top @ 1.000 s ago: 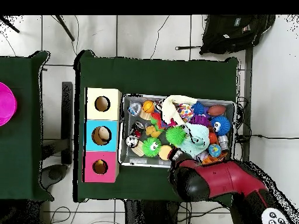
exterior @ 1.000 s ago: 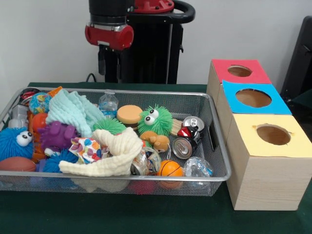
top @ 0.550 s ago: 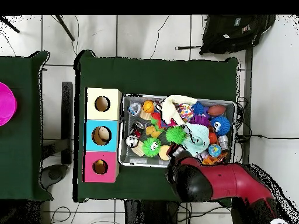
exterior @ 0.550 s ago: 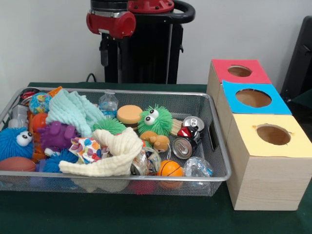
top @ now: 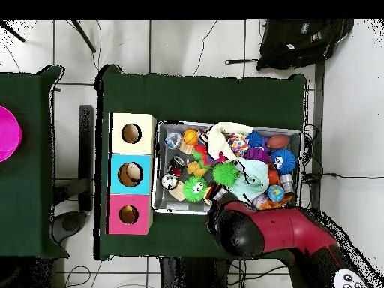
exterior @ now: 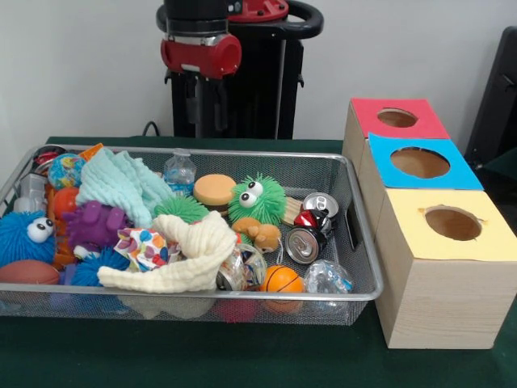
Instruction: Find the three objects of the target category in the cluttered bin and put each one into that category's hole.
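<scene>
A wire mesh bin (exterior: 365, 242) holds a jumble of toys, cloths and containers. At its right end lie crushed cans (exterior: 304, 243), one with its top showing (exterior: 321, 203). A green fuzzy toy with eyes (exterior: 257, 199), a small orange ball (exterior: 281, 280), a cream cloth (exterior: 191, 257) and a clear plastic bottle (exterior: 179, 171) are also inside. My gripper (exterior: 205, 111) hangs below the red wrist (exterior: 200, 53), above and behind the bin's far rim, holding nothing that I can see. In the overhead view the arm (top: 240, 232) covers the gripper, just outside the bin (top: 156, 169).
Three wooden boxes stand right of the bin, with round holes in a red top (exterior: 397, 118), a blue top (exterior: 419, 162) and a yellow top (exterior: 452, 223). A mint cloth (exterior: 121, 184), blue and purple fuzzy toys and a brown football (exterior: 26, 272) fill the bin's left half.
The wrist and gripper have shifted rightwards along the bin's far side in the front view. Nothing in the bin has moved.
</scene>
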